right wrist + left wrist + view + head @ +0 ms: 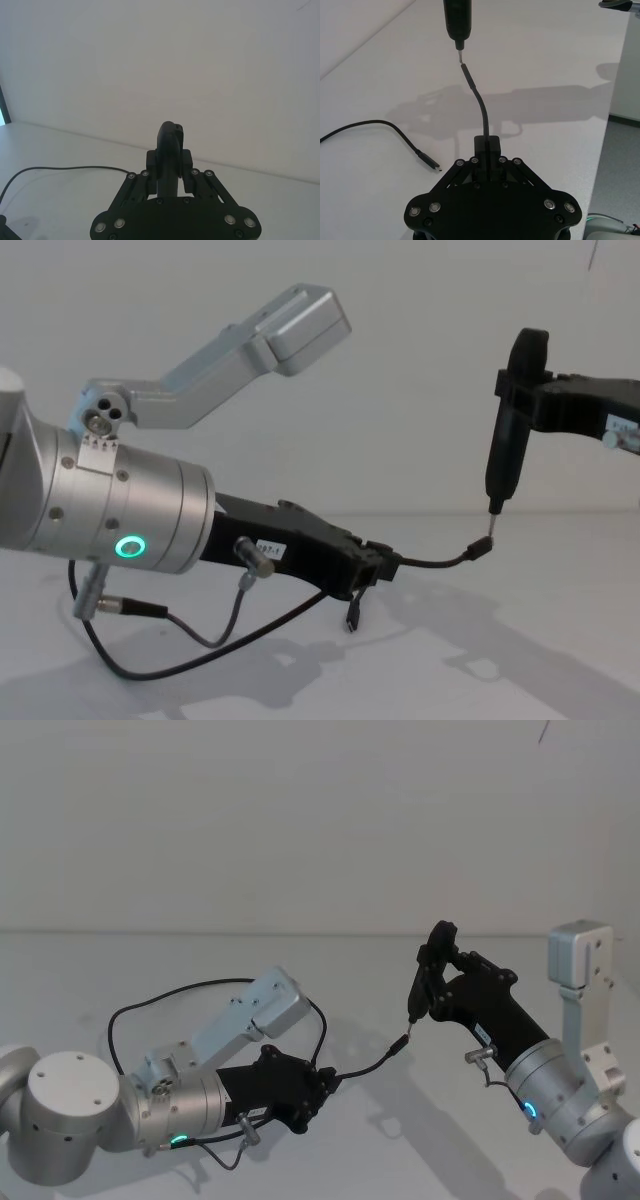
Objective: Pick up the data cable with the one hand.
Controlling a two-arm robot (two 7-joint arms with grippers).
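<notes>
Chest view: left gripper (385, 565) clamps data cable (440, 561); label unreadable.

The data cable (200, 995) looped over the worktop (400, 1140) behind the left gripper (325, 1080) (jaws clamped on it), its free end reaching right, just below the right gripper's (432, 970) black tool (508, 430).

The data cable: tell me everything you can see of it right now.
The data cable is thin, black and flexible. The left gripper is shut on it near one end; that short stretch arcs up, its plug just below the tip of the dark tool held in the right gripper. The rest loops back over the white table; its other plug lies free there.
</notes>
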